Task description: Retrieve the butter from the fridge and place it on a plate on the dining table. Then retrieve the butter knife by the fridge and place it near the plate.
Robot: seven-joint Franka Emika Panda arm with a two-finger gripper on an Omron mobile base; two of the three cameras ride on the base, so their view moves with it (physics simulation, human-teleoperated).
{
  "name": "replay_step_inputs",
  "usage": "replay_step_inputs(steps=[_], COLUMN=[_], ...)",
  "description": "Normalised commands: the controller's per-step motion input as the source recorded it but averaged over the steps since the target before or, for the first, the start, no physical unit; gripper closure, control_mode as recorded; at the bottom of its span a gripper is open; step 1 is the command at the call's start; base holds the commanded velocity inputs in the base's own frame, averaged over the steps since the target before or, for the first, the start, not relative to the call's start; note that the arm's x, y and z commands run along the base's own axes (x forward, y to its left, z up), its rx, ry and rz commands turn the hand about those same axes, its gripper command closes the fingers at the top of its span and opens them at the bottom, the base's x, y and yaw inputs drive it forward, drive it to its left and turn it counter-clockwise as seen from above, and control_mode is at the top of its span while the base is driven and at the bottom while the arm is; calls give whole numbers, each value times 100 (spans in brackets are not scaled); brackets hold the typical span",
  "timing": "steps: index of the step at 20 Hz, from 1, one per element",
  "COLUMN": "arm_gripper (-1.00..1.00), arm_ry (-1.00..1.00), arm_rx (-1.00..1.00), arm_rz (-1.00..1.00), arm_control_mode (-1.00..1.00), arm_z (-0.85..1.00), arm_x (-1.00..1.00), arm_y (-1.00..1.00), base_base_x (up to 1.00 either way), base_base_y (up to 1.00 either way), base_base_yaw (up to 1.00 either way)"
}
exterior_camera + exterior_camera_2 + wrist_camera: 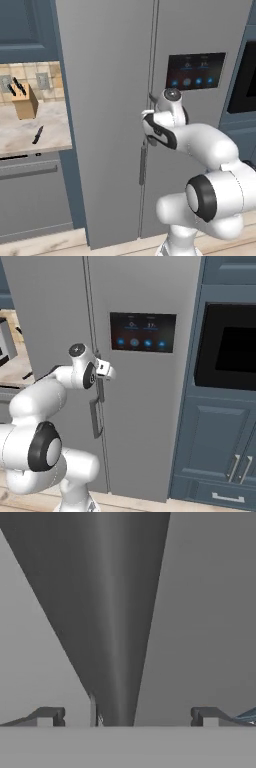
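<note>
The grey double-door fridge stands shut, so the butter is hidden. My gripper is up against the slim vertical handle at the seam between the doors. In the hand view the dark handle runs up between my fingertips, which stand wide apart on either side of it; the gripper is open and does not clamp it. The dark butter knife lies on the counter left of the fridge. The plate and dining table are out of view.
A tan knife block with black-handled knives stands on the same counter, above a grey drawer front. A dark control panel sits on the right fridge door. Right of the fridge are a black wall oven and dark blue cabinets.
</note>
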Motion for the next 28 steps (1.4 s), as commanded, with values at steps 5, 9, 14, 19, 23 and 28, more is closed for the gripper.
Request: replay_step_inputs(steps=[5, 9, 14, 19, 23, 28], arm_gripper=[-100, -100, 100, 100, 100, 100], arm_ry=[-2, -2, -2, 1, 11, 12], arm_rx=[0, 0, 0, 2, 1, 0], arm_rz=[0, 0, 0, 0, -4, -3], arm_control_mode=[-100, -100, -100, -100, -100, -100], arm_z=[-1, 0, 0, 0, 0, 0], arm_x=[43, 45, 45, 9, -48, -96], arm_y=[0, 0, 0, -6, -32, -59], base_base_x=[0, 0, 0, 0, 0, 0], base_base_y=[0, 0, 0, 0, 0, 0], base_base_yaw=[0, 0, 0, 0, 0, 0])
